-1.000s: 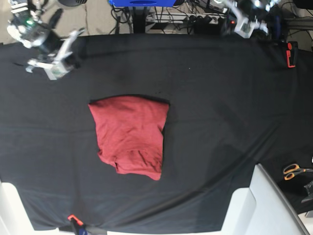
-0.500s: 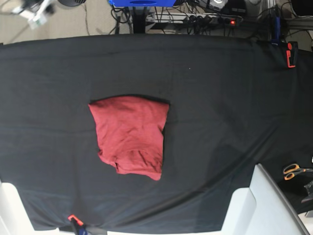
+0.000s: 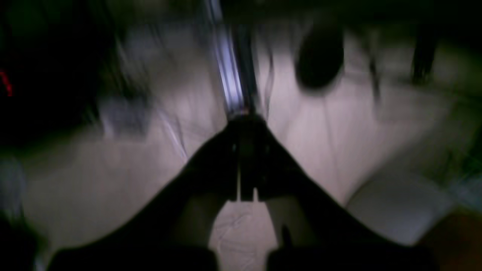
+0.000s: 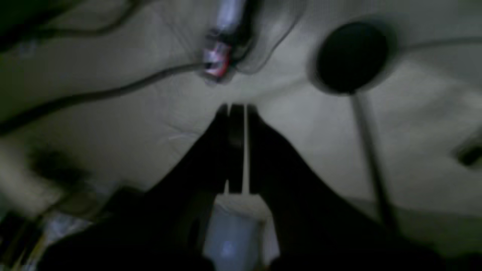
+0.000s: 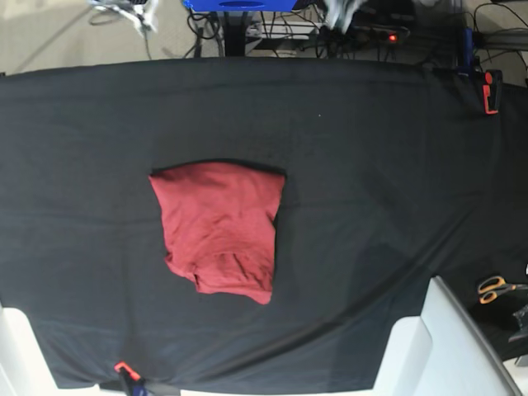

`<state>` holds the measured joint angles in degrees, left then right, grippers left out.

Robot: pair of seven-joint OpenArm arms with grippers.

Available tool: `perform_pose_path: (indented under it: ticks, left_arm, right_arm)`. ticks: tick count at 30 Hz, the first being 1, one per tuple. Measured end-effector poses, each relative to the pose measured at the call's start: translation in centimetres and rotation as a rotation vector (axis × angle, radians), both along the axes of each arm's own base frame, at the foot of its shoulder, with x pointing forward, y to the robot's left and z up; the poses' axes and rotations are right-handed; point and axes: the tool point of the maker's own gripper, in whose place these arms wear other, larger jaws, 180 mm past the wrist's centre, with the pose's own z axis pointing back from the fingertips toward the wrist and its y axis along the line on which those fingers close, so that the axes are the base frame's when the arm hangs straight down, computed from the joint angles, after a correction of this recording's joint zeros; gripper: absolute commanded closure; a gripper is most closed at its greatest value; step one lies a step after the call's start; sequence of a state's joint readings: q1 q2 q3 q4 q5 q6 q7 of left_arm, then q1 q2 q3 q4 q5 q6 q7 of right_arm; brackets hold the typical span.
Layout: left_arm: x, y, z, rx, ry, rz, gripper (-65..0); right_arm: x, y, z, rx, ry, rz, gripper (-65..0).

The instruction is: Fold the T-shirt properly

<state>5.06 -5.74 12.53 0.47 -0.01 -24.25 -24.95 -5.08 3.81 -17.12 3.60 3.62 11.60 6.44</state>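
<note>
well, the folded red t-shirt lies on the wrinkled black cloth, scissors off at one side; both the left gripper and right gripper are pressed together beyond the far edge.

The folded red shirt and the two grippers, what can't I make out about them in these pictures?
- Inner layers of the shirt: hidden under its top layer in the base view.
- The shirt's underside: hidden by the shirt itself, base view.
- Fingertip detail of the left gripper: dark and blurred, left wrist view.
- Fingertip detail of the right gripper: dark and blurred, right wrist view.
- Most of both arms: cut off by the base view's top edge.
</note>
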Motion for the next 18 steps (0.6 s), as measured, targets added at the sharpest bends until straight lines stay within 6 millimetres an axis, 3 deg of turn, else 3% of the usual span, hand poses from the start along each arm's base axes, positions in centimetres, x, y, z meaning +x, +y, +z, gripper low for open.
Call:
perform_pose_path:
  ticks: [2,5,9,12,14,16,18]
  left_arm:
    - [1.5,0.3,-0.4,0.020,0.024,-0.025,0.0]
    - [-1.9,1.2,-0.6,0.046,0.123,-0.104,0.0]
    - [-6.0,2.4,-0.2,0.059,0.191,-0.115,0.0]
    - [-5.8,2.9,0.1,0.054,0.134,-0.084,0.0]
    - [-5.5,3.2,0.4,0.052,0.087,-0.040,0.0]
    - [-6.8,1.8,0.3,0.037,0.118,-0.057,0.0]
    - [-8.1,-0.9,0.5,-0.005,0.141,-0.060,0.0]
  right_arm:
    - [1.4,-1.4,-0.2,-0.097,-0.058,0.006,-2.0]
    - [0.7,-5.0,0.0,-0.214,-0.062,0.015,-2.0]
    - [-2.8,-6.4,0.4,-0.227,-0.002,0.023,-2.0]
    - [-3.5,-6.9,0.5,-0.236,0.010,0.025,-2.0]
    - [-2.0,-7.1,0.5,-0.229,-0.053,0.024,-2.1]
    - [-0.8,-7.2,0.4,-0.229,-0.080,0.022,-2.1]
    - [0.0,-7.3,0.4,-0.225,-0.093,0.020,-2.1]
